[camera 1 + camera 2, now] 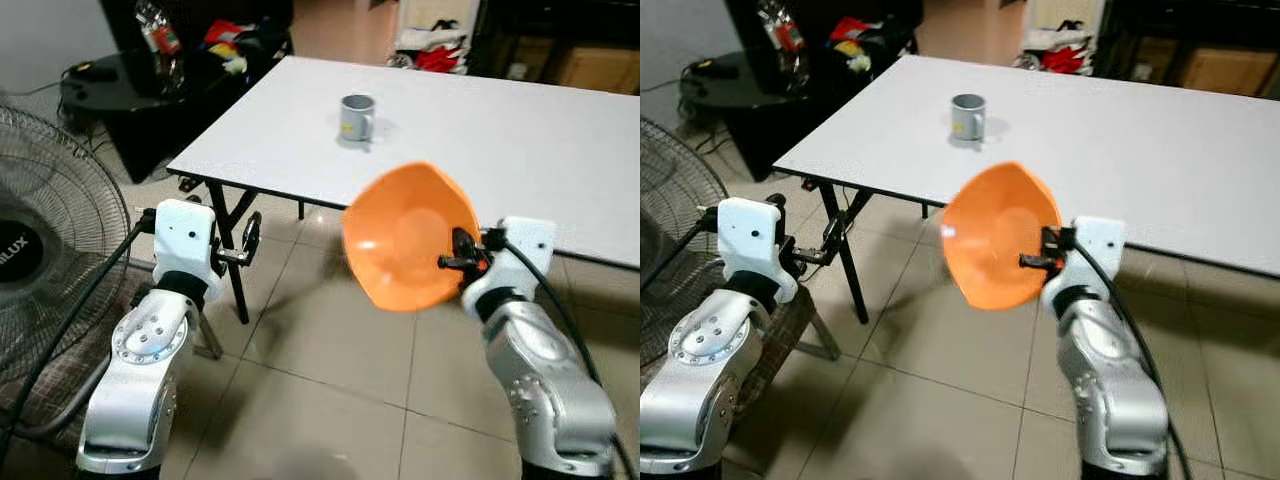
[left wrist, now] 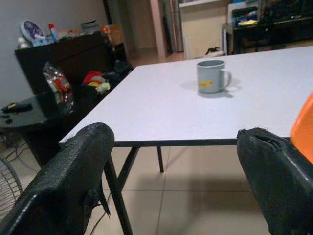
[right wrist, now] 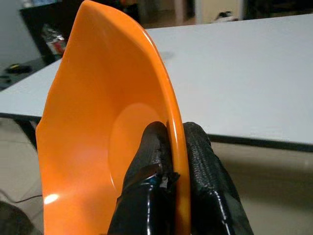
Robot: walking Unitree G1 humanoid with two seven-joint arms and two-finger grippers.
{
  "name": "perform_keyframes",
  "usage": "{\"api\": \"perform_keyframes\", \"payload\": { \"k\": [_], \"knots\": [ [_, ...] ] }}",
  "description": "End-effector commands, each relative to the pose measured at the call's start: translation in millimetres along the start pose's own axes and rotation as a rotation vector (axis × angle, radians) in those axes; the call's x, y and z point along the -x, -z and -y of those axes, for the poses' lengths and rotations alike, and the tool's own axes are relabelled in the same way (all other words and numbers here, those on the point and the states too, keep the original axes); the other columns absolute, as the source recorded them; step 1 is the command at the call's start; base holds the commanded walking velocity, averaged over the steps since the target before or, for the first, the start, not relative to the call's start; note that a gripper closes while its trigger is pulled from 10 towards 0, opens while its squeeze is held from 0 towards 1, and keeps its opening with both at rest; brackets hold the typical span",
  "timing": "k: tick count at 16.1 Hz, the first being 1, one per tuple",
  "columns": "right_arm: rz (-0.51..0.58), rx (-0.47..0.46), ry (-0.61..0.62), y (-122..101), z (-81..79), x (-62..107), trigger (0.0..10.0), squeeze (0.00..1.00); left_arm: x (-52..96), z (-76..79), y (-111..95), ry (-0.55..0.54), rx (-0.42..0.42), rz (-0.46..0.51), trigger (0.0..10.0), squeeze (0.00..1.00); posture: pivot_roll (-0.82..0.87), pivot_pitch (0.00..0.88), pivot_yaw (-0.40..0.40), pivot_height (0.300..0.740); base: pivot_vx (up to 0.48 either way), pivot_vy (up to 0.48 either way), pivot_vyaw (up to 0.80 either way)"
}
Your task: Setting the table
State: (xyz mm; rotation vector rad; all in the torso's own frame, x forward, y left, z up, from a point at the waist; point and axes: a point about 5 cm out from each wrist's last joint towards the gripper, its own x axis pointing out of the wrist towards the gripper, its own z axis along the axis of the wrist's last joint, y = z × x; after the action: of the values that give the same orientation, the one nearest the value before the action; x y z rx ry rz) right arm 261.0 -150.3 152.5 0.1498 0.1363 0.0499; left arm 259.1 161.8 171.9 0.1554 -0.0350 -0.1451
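Right end effector [image 3: 168, 147] pinches glossy orange bowl's [image 1: 405, 235] rim; left end effector [image 2: 181, 181] gapes.

The far and right ends of the table [image 1: 560, 150] are cut off at the upper right of the frame. A fan [image 1: 45, 250] at the left edge is shown only in part, and its label is clipped to a few letters. The table edge behind the orange bowl [image 1: 405, 240] is hidden by it. The fingertips [image 3: 151, 147] of the right hand [image 3: 168, 142] are covered where the bowl's rim is pinched. Clutter [image 1: 225, 45] on the dark furniture at upper left is too small to be identified.
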Motion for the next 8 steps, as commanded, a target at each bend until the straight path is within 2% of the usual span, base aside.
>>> {"api": "perform_keyframes", "payload": {
  "k": [1, 5, 8],
  "knots": [
    [0.065, 0.002, -0.02, -12.9, -2.0, -2.8, 10.0, 0.0, -0.4, 1.4, 0.0, 0.013, 0.014, -0.001, 10.0, 0.0, 0.09, 0.0, 0.034, 0.74, 0.33, 0.0, 0.0],
    [0.079, -0.01, -0.054, -16.2, -4.7, -5.2, 10.0, 0.0, 2.2, 0.9, 4.5, 0.014, 0.021, -0.011, 10.0, 0.0, 0.1, 0.0, 0.022, 0.74, 0.336, 0.0, -0.73],
    [0.093, -0.022, -0.08, -18.5, -6.7, -7.4, 10.0, 0.0, 3.6, -0.5, 5.6, 0.008, 0.021, -0.012, 10.0, 0.0, 0.1, 0.0, 0.014, 0.74, 0.337, 0.0, 0.0]
  ]
}}
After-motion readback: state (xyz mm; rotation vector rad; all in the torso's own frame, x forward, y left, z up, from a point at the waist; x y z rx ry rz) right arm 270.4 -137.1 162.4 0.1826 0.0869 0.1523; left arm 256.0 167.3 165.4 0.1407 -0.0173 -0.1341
